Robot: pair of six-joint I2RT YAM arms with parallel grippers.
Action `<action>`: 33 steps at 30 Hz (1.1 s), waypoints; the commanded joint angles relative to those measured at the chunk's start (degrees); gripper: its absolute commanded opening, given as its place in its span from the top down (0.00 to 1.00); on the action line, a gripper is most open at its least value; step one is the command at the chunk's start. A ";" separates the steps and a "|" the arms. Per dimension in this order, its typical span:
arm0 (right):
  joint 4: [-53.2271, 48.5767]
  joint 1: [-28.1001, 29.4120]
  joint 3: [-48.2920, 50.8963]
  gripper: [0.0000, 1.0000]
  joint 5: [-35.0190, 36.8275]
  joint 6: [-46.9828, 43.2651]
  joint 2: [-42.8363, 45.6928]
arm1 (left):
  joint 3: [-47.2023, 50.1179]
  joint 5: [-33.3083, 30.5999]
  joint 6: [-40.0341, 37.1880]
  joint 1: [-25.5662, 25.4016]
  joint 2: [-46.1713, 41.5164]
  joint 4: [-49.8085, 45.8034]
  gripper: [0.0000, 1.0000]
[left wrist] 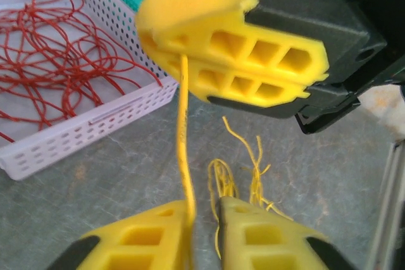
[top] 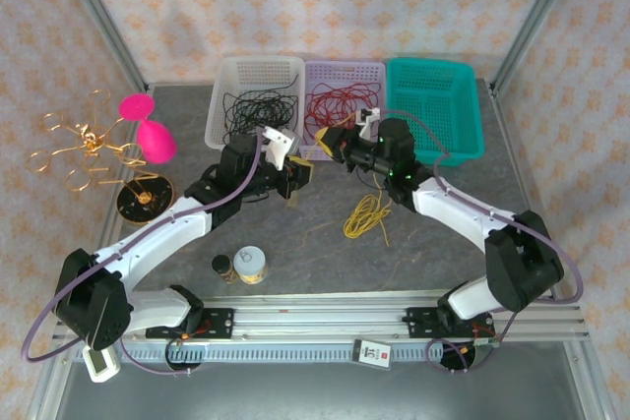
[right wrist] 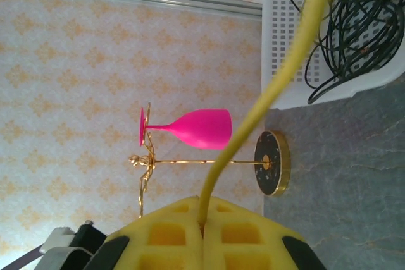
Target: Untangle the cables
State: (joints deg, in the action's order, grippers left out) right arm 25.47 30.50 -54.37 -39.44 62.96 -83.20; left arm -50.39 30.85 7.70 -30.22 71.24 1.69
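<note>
Two grippers meet above the desk [top: 325, 261], just in front of the baskets at its far edge, with a single yellow strand [left wrist: 183, 131] stretched between them. The right gripper [right wrist: 202, 229] has its yellow pads pressed together on the strand's upper end. The left gripper [left wrist: 204, 235] stands slightly apart, the strand running down against the inner face of one pad without being pinched. Below them the rest of the yellow cables [top: 366, 215] lie in a loose bundle near the middle of the desk. Black cables [top: 258, 107] fill the white basket [top: 224, 95] at the far edge, and red cables [top: 335, 105] fill the lilac basket [top: 345, 70] beside it.
</note>
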 commanded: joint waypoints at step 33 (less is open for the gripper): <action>-44.46 -34.33 -52.52 1.00 16.44 -39.81 -45.56 | 13.50 0.32 12.43 -0.10 -12.69 9.79 0.51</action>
State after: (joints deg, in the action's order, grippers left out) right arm -19.92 -3.81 -102.63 -22.63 21.89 -125.05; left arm -37.65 31.03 18.31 -30.26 58.37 8.91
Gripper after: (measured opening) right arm 0.042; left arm 0.487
